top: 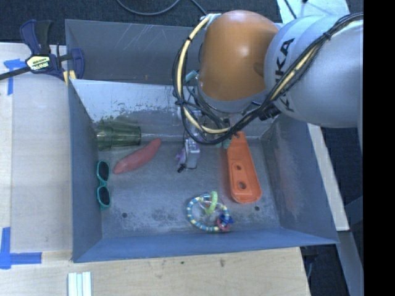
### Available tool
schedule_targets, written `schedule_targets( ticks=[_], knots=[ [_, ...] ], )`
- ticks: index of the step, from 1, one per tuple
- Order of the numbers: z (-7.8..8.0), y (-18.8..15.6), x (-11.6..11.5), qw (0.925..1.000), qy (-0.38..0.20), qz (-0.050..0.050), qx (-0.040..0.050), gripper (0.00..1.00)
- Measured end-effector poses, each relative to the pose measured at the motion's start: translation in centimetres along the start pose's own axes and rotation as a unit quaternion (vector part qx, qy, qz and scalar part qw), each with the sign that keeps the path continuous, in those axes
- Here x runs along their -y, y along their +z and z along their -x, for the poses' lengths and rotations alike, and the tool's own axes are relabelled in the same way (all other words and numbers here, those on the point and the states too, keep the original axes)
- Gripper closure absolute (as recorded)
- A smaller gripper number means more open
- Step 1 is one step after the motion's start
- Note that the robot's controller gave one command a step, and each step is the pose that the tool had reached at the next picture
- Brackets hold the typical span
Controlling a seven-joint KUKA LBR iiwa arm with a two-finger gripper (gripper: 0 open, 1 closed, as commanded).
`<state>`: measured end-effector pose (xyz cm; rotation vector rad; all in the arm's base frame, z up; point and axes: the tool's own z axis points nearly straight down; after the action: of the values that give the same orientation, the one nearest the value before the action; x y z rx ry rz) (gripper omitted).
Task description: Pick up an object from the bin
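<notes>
Hand (190, 154) low over centre of bin (83, 184) floor; open or closed state: cannot tell. Red elongated object (137, 156) near hand on left, orange flat piece (242, 172) near on right. Multicoloured ring toy (210, 213) by front wall.

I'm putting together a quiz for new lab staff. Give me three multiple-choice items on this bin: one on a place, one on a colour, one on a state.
1. Where do the sunglasses lie?
A. by the left wall of the bin
B. under the gripper
C. in the front right corner

2. What colour is the flat tool just right of the gripper?
A. blue
B. orange
C. white

3. How is the green cup placed?
A. upright
B. upside down
C. on its side

Answers:
1 A, they lie along the left wall.
2 B, the tool is plainly orange.
3 C, its long side rests on the floor near the back wall.
</notes>
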<state>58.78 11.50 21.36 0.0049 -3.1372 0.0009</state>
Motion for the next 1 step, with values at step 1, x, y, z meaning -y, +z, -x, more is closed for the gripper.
schedule_targets(
  ticks=[1],
  knots=[
    [0.11, -0.52, 0.06, 1.0000, 0.001, 0.001, 0.0040, 0.00]
  ],
)
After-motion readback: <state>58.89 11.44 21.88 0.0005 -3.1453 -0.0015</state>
